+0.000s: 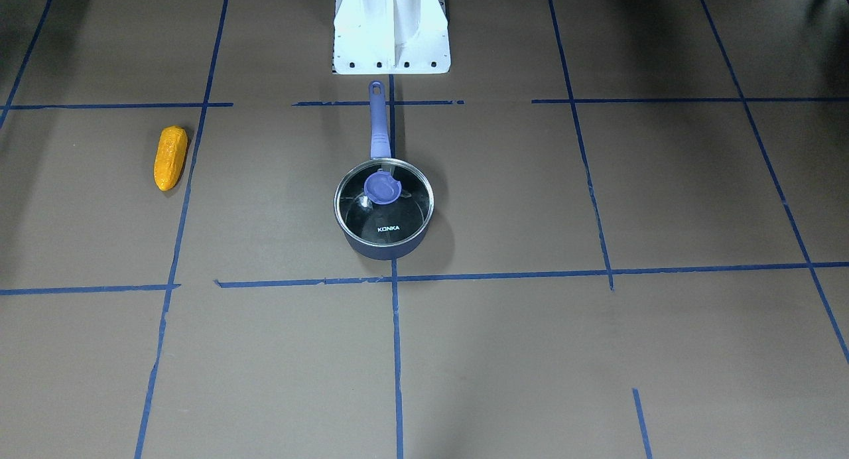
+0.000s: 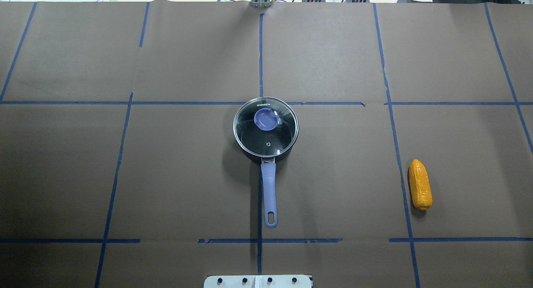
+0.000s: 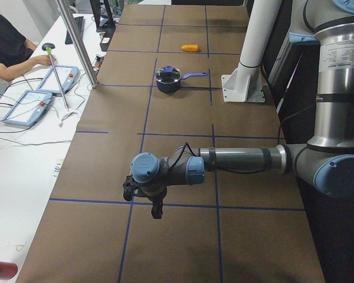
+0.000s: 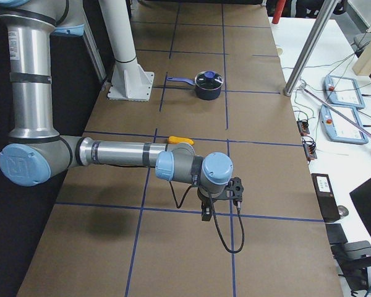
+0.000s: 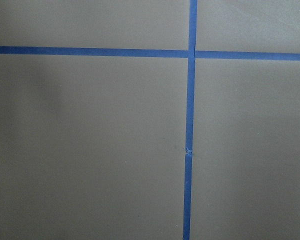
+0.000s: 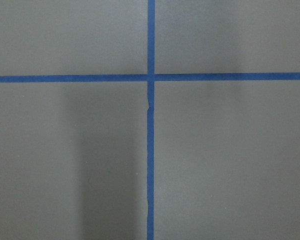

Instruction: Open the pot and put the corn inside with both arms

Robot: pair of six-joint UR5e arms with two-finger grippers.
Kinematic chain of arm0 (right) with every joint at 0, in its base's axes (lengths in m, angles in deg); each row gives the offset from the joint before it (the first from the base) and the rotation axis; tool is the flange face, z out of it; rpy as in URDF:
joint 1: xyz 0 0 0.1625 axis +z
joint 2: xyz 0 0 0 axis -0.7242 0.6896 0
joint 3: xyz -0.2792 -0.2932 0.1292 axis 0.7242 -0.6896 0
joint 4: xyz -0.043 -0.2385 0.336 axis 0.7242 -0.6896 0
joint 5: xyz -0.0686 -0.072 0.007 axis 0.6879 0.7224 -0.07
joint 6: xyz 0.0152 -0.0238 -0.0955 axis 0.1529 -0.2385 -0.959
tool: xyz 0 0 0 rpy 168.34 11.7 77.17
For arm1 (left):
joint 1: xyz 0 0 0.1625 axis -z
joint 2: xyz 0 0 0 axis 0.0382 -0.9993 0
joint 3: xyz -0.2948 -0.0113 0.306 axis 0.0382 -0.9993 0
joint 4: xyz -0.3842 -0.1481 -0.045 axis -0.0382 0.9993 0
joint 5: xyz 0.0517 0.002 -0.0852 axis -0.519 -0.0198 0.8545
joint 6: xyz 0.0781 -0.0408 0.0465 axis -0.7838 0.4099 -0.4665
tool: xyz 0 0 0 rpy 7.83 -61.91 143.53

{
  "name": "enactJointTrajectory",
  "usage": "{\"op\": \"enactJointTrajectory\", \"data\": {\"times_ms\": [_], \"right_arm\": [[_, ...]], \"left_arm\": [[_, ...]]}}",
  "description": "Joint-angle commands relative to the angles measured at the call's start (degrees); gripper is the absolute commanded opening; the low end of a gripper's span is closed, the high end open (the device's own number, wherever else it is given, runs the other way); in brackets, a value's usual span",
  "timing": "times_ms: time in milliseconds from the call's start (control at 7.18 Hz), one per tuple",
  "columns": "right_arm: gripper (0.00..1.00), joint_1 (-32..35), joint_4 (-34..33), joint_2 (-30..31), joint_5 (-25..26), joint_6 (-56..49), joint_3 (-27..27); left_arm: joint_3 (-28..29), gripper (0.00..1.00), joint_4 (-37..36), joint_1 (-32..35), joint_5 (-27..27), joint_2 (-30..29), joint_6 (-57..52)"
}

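The dark navy pot stands at the table's middle, its glass lid with a blue knob closed on it. Its lavender handle points toward the robot base. It also shows in the front view. The orange-yellow corn lies on the robot's right side, well apart from the pot, and shows in the front view too. My left gripper hangs over bare table far from the pot. My right gripper hangs over bare table well past the corn. I cannot tell whether either is open or shut.
The white pedestal base stands just behind the pot's handle. Blue tape lines grid the brown table. An operator sits at a side desk with tablets and a metal post.
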Motion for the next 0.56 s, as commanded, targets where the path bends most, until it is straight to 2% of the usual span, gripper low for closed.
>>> {"op": "enactJointTrajectory", "data": {"times_ms": [0, 418], "right_arm": [[1.00, 0.00, 0.07, -0.40, 0.00, 0.00, 0.20], [1.00, -0.09, 0.07, -1.97, -0.17, 0.53, 0.03]], "left_arm": [[-6.35, 1.00, -0.41, -2.93, -0.72, -1.77, 0.41], [-21.47, 1.00, -0.86, -17.14, -0.98, -4.14, 17.85]]}}
